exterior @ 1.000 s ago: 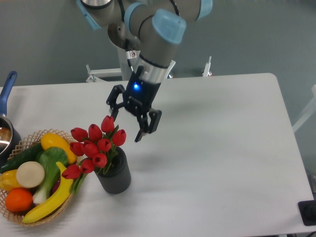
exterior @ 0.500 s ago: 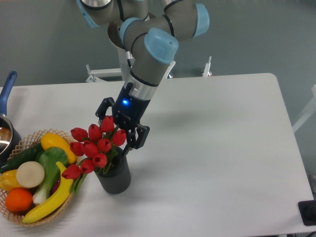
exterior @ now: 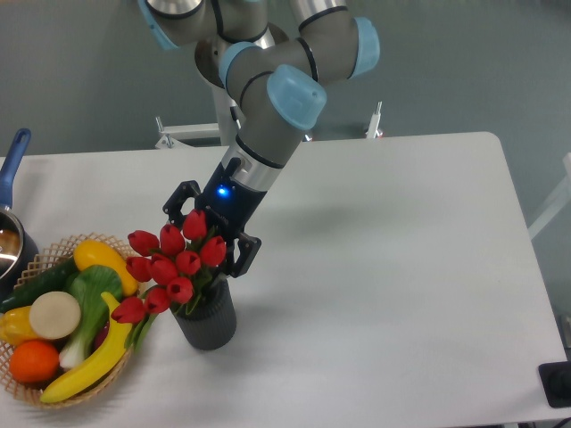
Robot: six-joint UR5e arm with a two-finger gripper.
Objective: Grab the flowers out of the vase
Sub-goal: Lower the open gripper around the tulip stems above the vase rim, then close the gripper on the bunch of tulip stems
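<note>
The flowers [exterior: 171, 264], a bunch of red closed tulip buds with green stems, stand in the vase [exterior: 208, 321], a small dark grey ribbed pot near the table's front left. My gripper [exterior: 205, 234] is open and sits at the upper right of the bunch. One finger [exterior: 175, 201] is behind the top buds and the other finger [exterior: 245, 254] is at the bunch's right side. The top buds lie between the fingers. I cannot tell whether the fingers touch them.
A woven basket [exterior: 27, 385] with yellow, green and orange fruit and vegetables stands directly left of the vase. A pot with a blue handle [exterior: 12, 160] is at the left edge. A dark object [exterior: 558, 383] sits at the front right corner.
My gripper has moved down and to the left, from right of the bunch to around its top buds. It stays open. The flowers and vase have not moved.
</note>
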